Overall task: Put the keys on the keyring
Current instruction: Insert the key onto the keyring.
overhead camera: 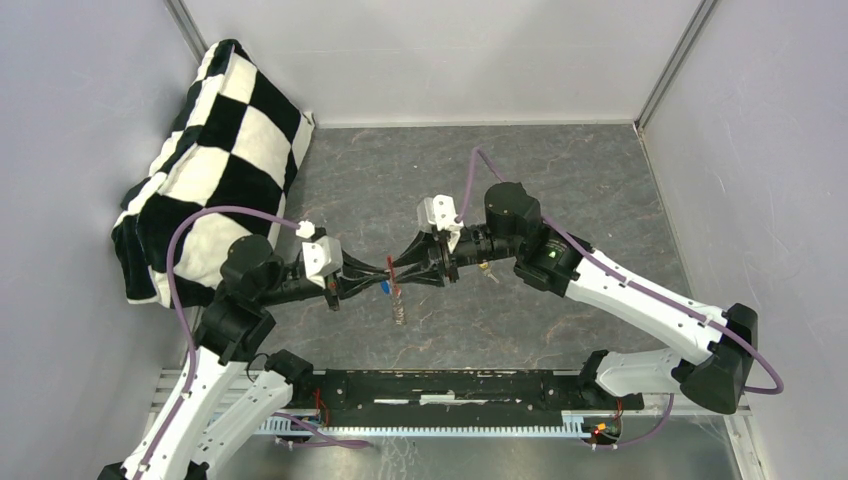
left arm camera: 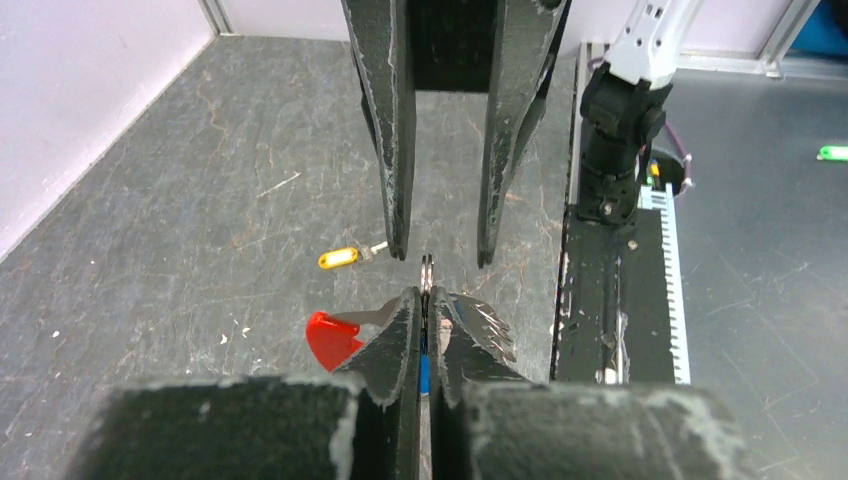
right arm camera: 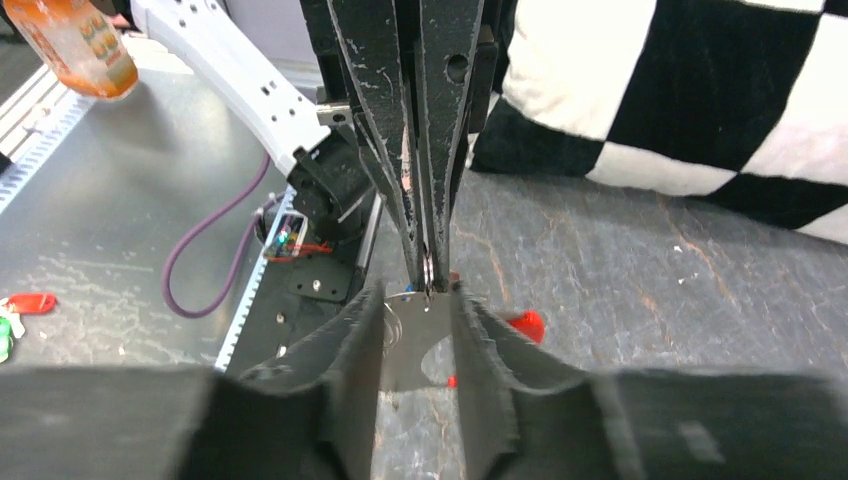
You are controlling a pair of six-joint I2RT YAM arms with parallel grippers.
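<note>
The red keyring point(left arm camera: 330, 340) hangs in the air over the middle of the worktop point(overhead camera: 560, 180), sticking out at the side of the left gripper point(left arm camera: 426, 298). That gripper's fingers are pressed together on the keyring's bunch, and a thin metal edge shows just past their tips. A blue cap point(left arm camera: 424, 372) shows in the slit between those fingers. A grey key point(right arm camera: 412, 350) hangs under the bunch, blade down.

The right gripper point(left arm camera: 442, 258) faces the left one tip to tip. Its fingers are spread, one on each side of the thin metal edge, and in the left wrist view they do not touch it. In the right wrist view the grey key lies flat in the gap between them; whether it touches them I cannot tell.

The yellow key point(left arm camera: 338, 259) lies apart on the worktop, under the right arm. A black-and-white cushion point(overhead camera: 215, 150) leans in the far left corner.
</note>
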